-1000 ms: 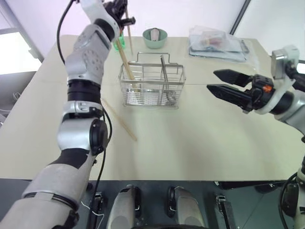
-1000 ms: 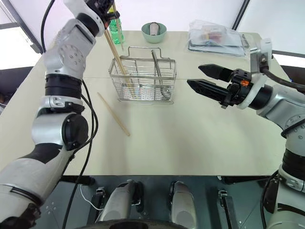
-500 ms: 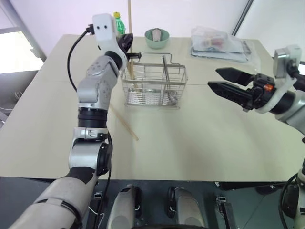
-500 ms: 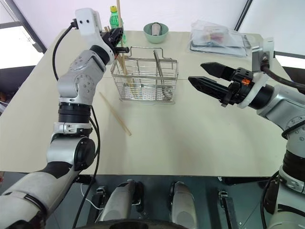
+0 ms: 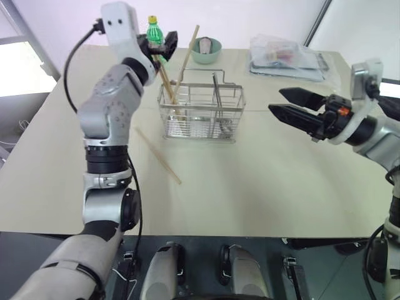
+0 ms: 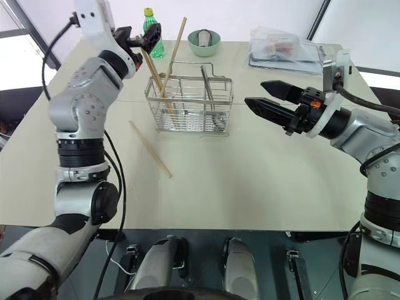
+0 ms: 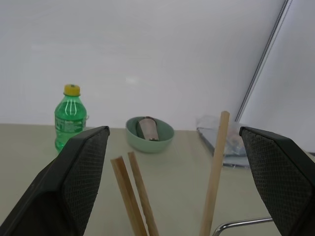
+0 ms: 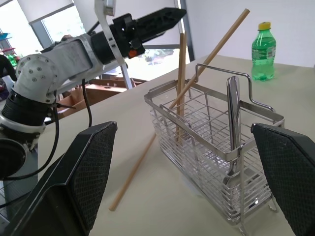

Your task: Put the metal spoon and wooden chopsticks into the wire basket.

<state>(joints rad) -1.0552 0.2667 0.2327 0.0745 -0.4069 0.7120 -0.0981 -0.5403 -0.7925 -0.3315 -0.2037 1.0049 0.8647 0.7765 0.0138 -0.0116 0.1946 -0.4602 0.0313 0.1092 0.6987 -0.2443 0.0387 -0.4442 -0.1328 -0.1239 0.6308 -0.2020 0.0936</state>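
Observation:
The wire basket point(image 5: 201, 112) stands on the table's far middle. The metal spoon point(image 5: 216, 94) stands inside it, toward its right end. Three wooden chopsticks stand in its left end: a pair point(image 5: 164, 76) leaning left and one point(image 5: 186, 57) leaning right. Another chopstick point(image 5: 157, 156) lies on the table left of the basket. My left gripper point(image 5: 164, 45) hangs open just above the pair's tops, holding nothing; in the left wrist view its fingers point(image 7: 74, 182) flank the stick tops without touching. My right gripper point(image 5: 276, 101) is open and empty, right of the basket.
A green bottle point(image 5: 154, 28) and a green bowl point(image 5: 204, 50) stand behind the basket. A clear bag with packets point(image 5: 284, 56) lies at the far right. The table point(image 5: 250, 187) is bare tan surface in front of the basket.
My left gripper has opened and let go of the chopstick it held upright; that stick now leans right in the basket. The left hand drew back a little. The right arm stayed put.

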